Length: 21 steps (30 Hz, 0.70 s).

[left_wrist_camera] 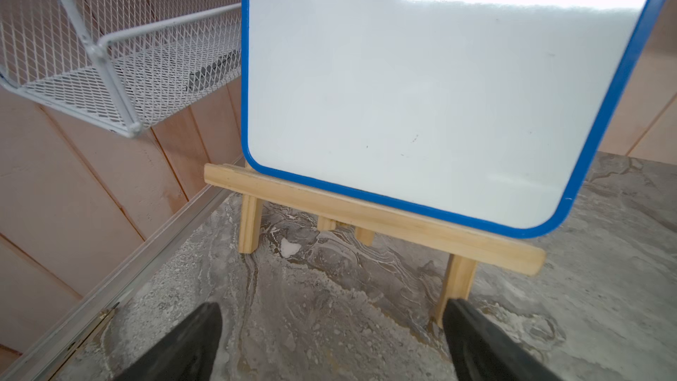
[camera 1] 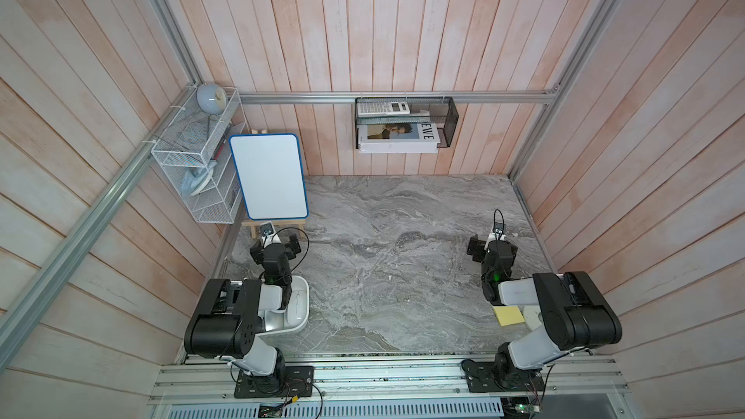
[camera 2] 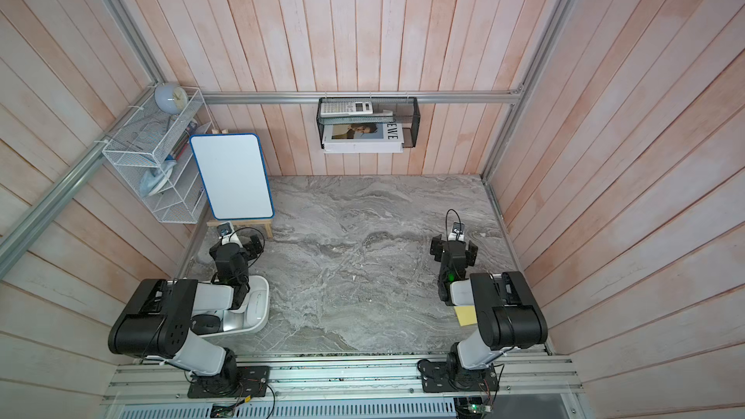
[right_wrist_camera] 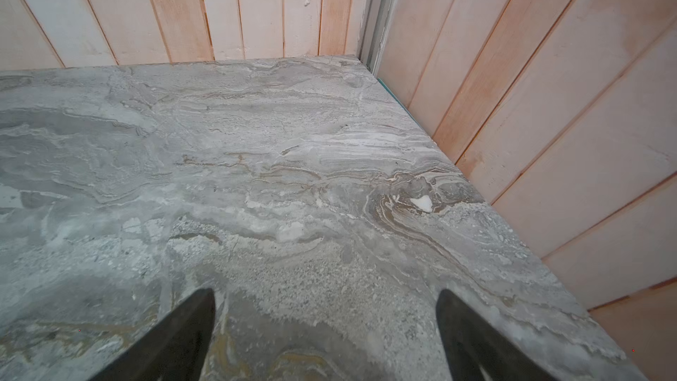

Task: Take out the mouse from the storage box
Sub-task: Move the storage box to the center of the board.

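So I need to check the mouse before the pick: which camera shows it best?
A top view shows it best: the dark mouse lies in the white storage box, half under the left arm. In a top view that arm hides the mouse. Neither wrist view shows it.

Two arms, alike: the left arm (camera 1: 225, 316) and right arm (camera 1: 564, 316) each have bulky black joint housings, white link shells and a black base plate bolted to a silver slotted rail. Thin black cables loop over the wrists. A green light glows on the right arm. Each wrist carries a small white camera block, and the fingers (left_wrist_camera: 183, 346) are black and tapered.
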Motion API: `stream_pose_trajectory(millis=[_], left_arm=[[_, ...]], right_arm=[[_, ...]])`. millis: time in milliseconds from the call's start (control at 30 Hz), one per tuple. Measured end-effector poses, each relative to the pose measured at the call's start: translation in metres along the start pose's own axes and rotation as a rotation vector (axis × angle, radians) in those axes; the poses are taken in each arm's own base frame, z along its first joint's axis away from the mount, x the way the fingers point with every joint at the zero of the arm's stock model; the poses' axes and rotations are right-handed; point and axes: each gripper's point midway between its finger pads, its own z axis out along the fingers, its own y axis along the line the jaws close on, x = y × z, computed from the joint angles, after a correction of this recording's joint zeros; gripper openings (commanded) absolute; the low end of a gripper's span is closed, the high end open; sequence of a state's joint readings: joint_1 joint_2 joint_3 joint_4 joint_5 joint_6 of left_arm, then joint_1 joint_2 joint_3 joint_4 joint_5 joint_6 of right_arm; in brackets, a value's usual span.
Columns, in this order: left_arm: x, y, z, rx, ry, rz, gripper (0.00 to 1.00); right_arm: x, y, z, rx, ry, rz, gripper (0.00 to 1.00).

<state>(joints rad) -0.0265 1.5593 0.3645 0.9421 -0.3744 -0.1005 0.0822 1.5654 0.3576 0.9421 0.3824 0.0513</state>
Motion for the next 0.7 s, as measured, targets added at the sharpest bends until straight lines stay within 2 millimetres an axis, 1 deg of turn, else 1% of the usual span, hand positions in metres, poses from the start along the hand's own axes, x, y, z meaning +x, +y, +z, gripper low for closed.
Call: stream_pose_trajectory(millis=[600,700], left_arm=[[0.0000,0.0000,0.0000,0.000,0.000,0.000,1.00],[0.0003,-0.0023,-0.0011,0.016,-0.002,0.005,1.00]], right_arm=[[-0.0001,0.0013,0.0000,-0.007,0.000,0.000,0.98],[-0.0010,0.0040,-0.0020,-0.029,-0.011,0.002,0.98]])
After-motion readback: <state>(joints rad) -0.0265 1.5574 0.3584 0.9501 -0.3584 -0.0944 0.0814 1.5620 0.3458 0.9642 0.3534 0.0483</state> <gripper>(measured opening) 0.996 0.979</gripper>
